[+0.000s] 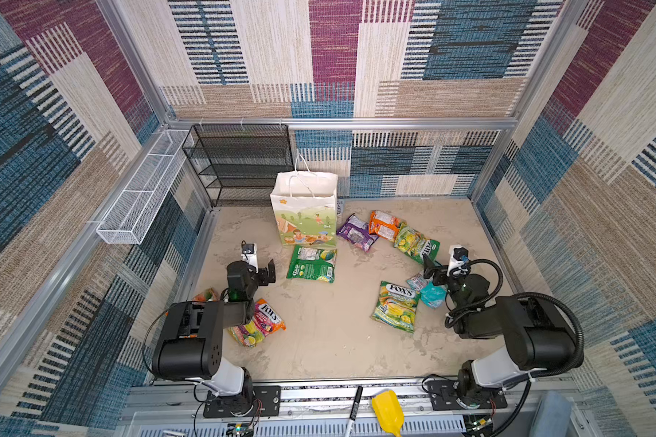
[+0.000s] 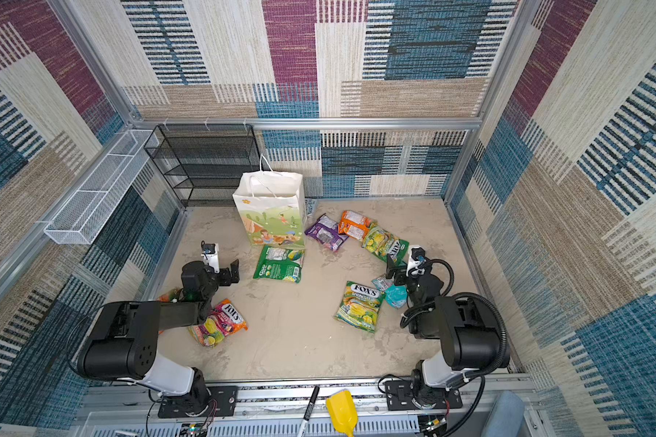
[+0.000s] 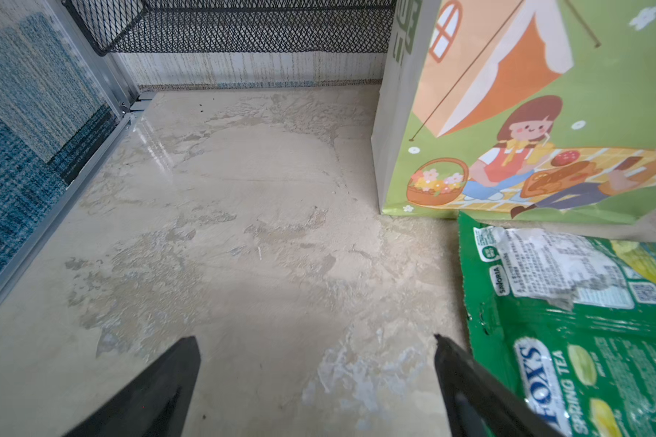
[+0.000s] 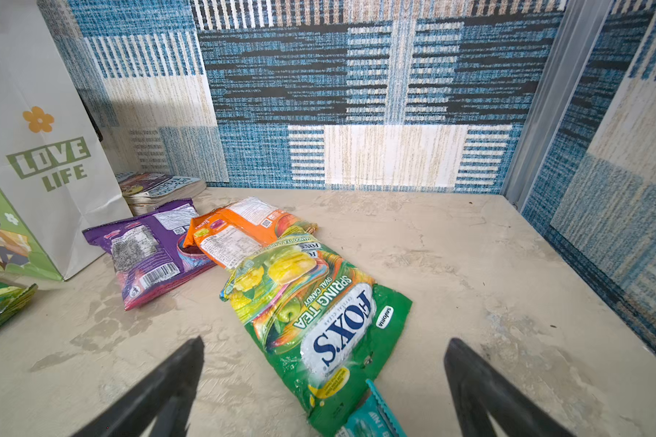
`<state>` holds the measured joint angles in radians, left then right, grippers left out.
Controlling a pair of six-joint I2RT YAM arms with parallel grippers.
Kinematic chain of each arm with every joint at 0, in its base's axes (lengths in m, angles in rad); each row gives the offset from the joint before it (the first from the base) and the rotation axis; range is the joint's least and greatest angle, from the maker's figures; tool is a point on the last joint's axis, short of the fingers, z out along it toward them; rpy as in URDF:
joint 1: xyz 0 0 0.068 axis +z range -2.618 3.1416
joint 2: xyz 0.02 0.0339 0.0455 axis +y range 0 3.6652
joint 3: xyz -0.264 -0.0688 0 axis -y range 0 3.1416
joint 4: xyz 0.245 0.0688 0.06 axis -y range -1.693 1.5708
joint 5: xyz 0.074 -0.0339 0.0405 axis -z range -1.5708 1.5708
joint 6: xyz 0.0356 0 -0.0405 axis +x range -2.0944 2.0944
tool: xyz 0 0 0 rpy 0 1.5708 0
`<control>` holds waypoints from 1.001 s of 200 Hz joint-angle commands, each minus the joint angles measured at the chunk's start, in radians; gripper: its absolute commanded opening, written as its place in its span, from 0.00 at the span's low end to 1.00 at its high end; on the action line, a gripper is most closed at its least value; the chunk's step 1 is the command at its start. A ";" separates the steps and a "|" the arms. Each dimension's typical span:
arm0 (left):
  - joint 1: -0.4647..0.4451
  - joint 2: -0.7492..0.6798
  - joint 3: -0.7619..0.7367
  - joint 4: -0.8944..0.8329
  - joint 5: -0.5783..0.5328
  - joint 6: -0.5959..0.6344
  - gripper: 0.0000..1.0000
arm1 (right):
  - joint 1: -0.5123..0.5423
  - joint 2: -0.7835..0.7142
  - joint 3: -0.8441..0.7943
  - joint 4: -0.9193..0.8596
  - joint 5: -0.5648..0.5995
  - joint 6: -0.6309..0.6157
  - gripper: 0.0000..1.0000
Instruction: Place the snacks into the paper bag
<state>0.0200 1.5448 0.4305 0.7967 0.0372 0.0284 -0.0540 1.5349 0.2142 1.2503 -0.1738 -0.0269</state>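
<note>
- The paper bag (image 1: 304, 212) stands upright with its mouth open, at the back middle of the table (image 1: 319, 348), next to a black mesh shelf (image 1: 239, 162).
- A green packet (image 1: 312, 263) lies flat just in front of the bag's base.
- To the right of the bag, 3 packets lie in an overlapping row: a purple packet (image 4: 148, 249), an orange packet (image 4: 235, 230) and a yellow-green packet (image 4: 319, 314).
- A spring tea packet (image 1: 395, 305) lies alone nearer the front on the right, with a teal packet (image 1: 430, 293) just beside it, partly under the right arm.
- A multicolour packet (image 1: 262, 321) lies front left, partly under the left arm.
- The left gripper (image 3: 315, 340) is spread wide and empty above bare table, the green packet just beside 1 finger.
- The right gripper (image 4: 326, 340) is also spread wide and grasps nothing; the near end of the yellow-green packet shows between its fingers.
- A book (image 4: 156, 187) lies behind the bag.
</note>
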 commanded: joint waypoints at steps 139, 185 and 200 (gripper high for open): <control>0.012 0.001 0.012 -0.001 0.041 0.007 0.99 | 0.016 0.000 0.014 0.000 0.026 -0.013 1.00; 0.015 0.001 0.012 -0.002 0.046 0.005 0.99 | 0.016 -0.001 0.016 -0.002 0.028 -0.013 1.00; 0.015 0.001 0.013 -0.002 0.046 0.005 0.99 | 0.016 0.001 0.016 -0.002 0.027 -0.013 1.00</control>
<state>0.0326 1.5448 0.4358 0.7879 0.0628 0.0280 -0.0402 1.5349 0.2226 1.2358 -0.1535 -0.0315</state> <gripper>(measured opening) 0.993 0.996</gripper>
